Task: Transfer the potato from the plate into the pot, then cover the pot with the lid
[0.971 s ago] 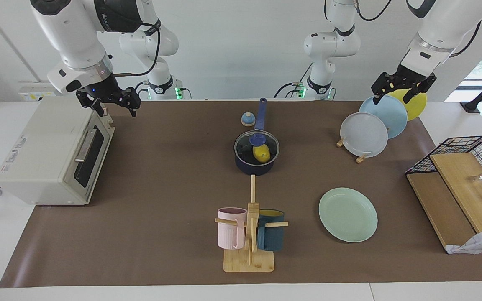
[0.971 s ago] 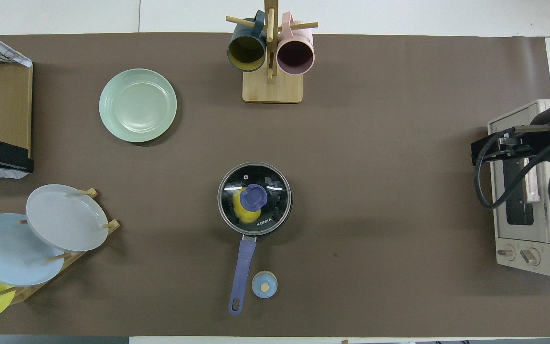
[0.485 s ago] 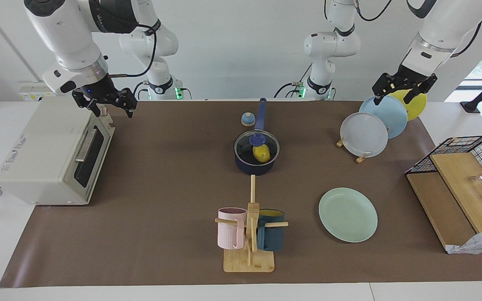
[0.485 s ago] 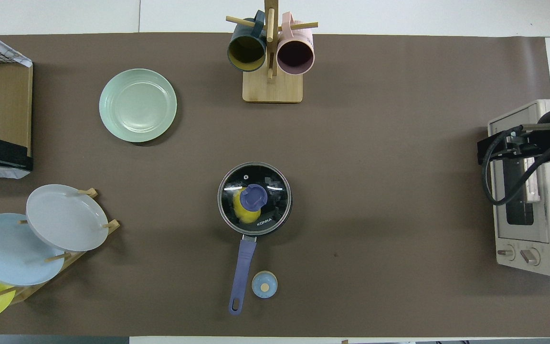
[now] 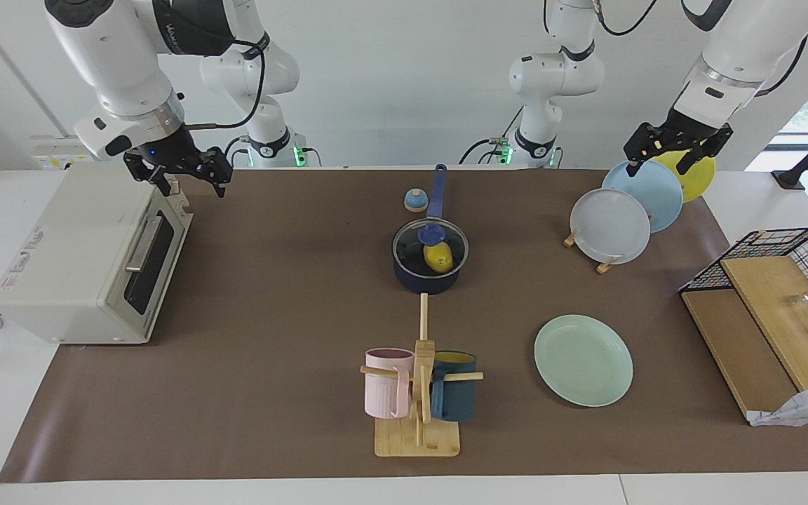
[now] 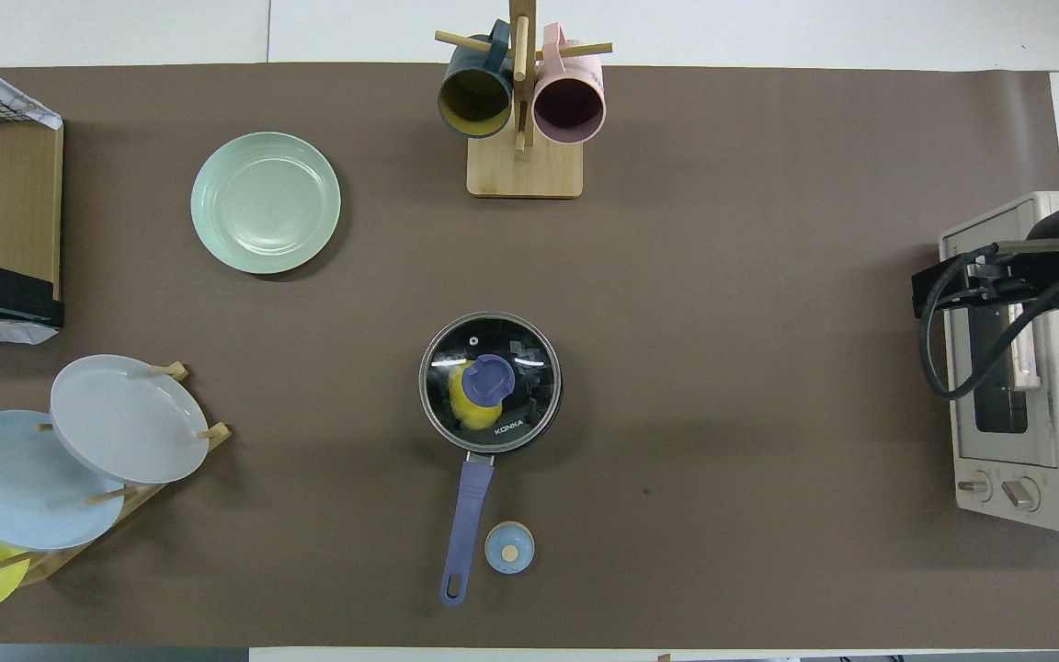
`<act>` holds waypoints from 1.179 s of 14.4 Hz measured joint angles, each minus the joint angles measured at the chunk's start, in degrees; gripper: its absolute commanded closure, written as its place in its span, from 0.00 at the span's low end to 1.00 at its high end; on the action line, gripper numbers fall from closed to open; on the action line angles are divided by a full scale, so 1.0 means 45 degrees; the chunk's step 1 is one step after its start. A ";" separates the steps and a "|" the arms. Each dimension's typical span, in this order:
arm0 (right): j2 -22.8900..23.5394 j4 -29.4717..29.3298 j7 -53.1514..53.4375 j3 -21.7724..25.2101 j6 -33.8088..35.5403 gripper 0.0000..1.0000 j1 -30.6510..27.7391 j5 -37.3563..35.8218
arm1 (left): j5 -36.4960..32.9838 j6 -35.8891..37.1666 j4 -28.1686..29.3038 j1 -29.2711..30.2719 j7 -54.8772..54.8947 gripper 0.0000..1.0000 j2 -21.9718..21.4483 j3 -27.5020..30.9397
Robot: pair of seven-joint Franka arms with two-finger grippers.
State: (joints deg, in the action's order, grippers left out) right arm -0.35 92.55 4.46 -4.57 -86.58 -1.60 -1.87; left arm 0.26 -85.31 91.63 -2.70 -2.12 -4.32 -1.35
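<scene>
The dark navy pot point(image 5: 429, 279) stands mid-table, its blue handle point(image 6: 465, 524) pointing toward the robots. On it rests the clear glass lid point(image 6: 529, 363), with its blue knob point(image 5: 432, 230) at the centre. Through the glass the yellow potato point(image 5: 438, 259) shows, lying inside the pot. The mint-green plate point(image 5: 583, 360) lies bare, farther from the robots and toward the left arm's end. My right gripper point(image 5: 192, 184) hangs open over the toaster oven's front corner, holding nothing. My left gripper point(image 5: 658, 167) hangs open near the plate rack, also with nothing in it.
A small blue-topped bell point(image 5: 416, 200) sits beside the pot's handle. A mug tree point(image 5: 419, 393) with a pink and a dark mug stands at the table's edge away from the robots. Upright plates point(image 5: 611, 224) fill a rack. A toaster oven point(image 5: 88, 256) and a wooden shelf point(image 5: 762, 330) stand at the two ends.
My right gripper has barely moved. The left gripper, pot, lid and potato have not moved.
</scene>
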 measured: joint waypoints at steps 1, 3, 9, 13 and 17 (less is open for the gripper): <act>0.0000 0.0000 -0.0001 0.0000 0.0000 0.00 0.0000 0.0000 | 0.0000 -0.0053 0.0000 0.0000 0.0000 0.00 0.0000 -0.0002; 0.0000 0.0000 -0.0001 0.0000 0.0000 0.00 0.0000 0.0000 | 0.0000 -0.0137 0.0000 0.0001 -0.0002 0.00 0.0000 0.0000; -0.0015 0.0000 -0.0002 0.0013 0.0000 0.00 0.0000 0.0000 | 0.0000 -0.0417 0.0002 0.0004 -0.0005 0.00 0.0000 0.0012; -0.0024 -0.0036 -0.0002 0.0318 0.0000 0.00 -0.0001 0.0036 | 0.0000 -0.0657 0.0025 0.0005 -0.0006 0.00 0.0000 0.0016; -0.0047 -0.0039 -0.0016 0.0785 0.0023 0.00 -0.0004 0.0243 | 0.0000 -0.0693 0.0035 0.0005 -0.0006 0.00 0.0000 0.0016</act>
State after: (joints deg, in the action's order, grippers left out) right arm -0.56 92.37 4.39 -1.04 -86.48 -1.62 -0.78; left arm 0.26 -88.43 91.79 -2.68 -2.15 -4.32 -1.28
